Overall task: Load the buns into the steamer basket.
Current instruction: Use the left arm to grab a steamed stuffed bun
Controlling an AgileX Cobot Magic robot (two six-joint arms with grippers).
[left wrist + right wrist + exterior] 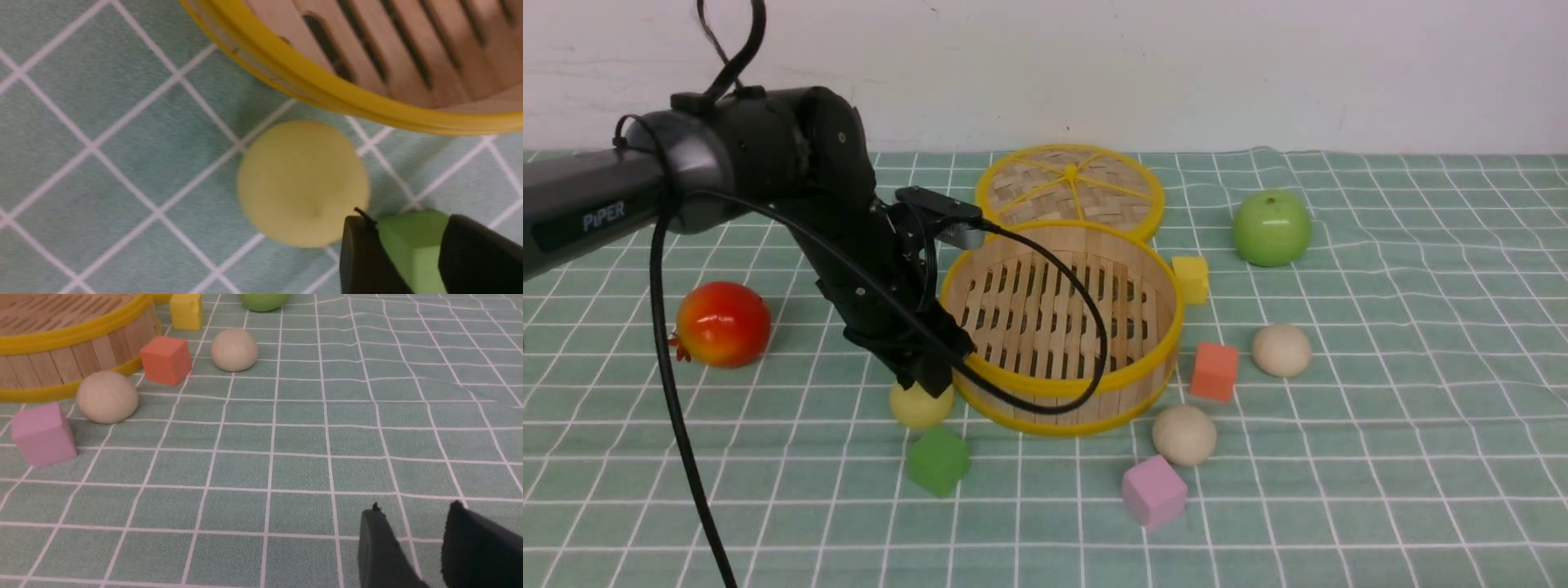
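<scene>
The steamer basket (1143,371) stands empty mid-table; it also shows in the left wrist view (327,90) and the right wrist view (61,339). The pale yellow bun (920,406) lies on the cloth against its front left side. My left gripper (927,376) hangs open just above this bun (302,183), and its jaws (406,220) hold nothing. Two beige buns (1184,434) (1281,349) lie to the basket's front right, also in the right wrist view (107,397) (234,349). My right gripper (414,508) is open and empty, low over the cloth, out of the front view.
The woven lid (1070,184) lies flat behind the basket. A green apple (1272,229) is at back right, a red fruit (723,324) at left. Cubes lie around the basket: green (938,460) just in front of the yellow bun, pink (1153,492), orange (1214,371), yellow (1191,279).
</scene>
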